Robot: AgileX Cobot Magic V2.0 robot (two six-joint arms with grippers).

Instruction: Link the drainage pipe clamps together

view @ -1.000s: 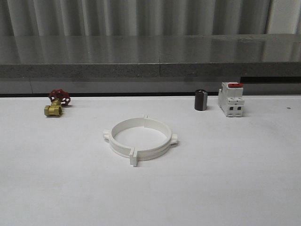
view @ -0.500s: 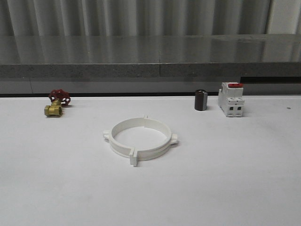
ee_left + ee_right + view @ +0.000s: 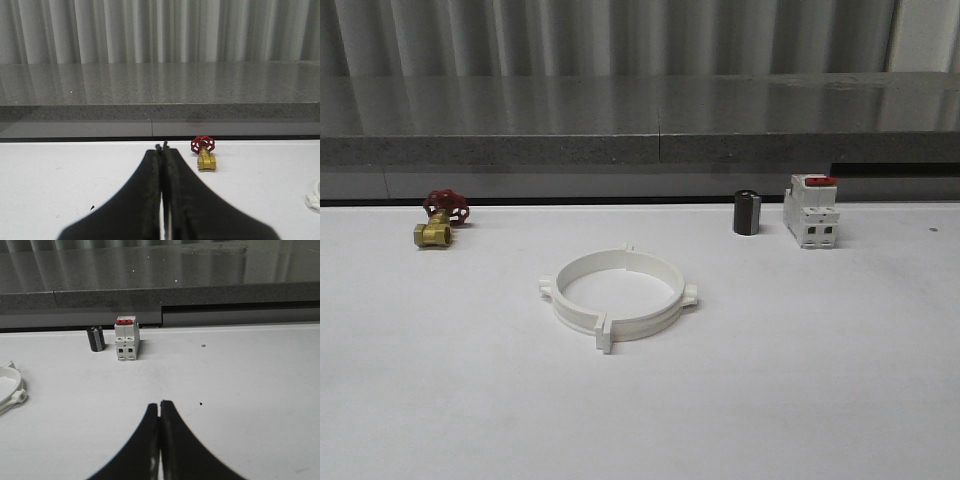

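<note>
clamps: two white drainage pipe clamps (image 3: pixel 618 297) lie mid-counter, ends meeting, closed into one wide ring, flat on the surface; small tabs stick out at the joints and sides
counter: white counter (image 3: pixel 800 370), grey ledge behind
breaker: white breaker (image 3: pixel 811 212) with red switch, back right of the ring, upright
cylinder: small dark cylinder (image 3: pixel 747 213) just beside the breaker, on its left
valve: brass valve (image 3: pixel 438 220) with red handwheel, back left, well apart from ring
left tool: left tool (image 3: pixel 162 146) pressed closed, holding nothing, pointing toward the valve
right tool: right tool (image 3: pixel 159 404) pressed closed, holding nothing, over bare counter
</note>
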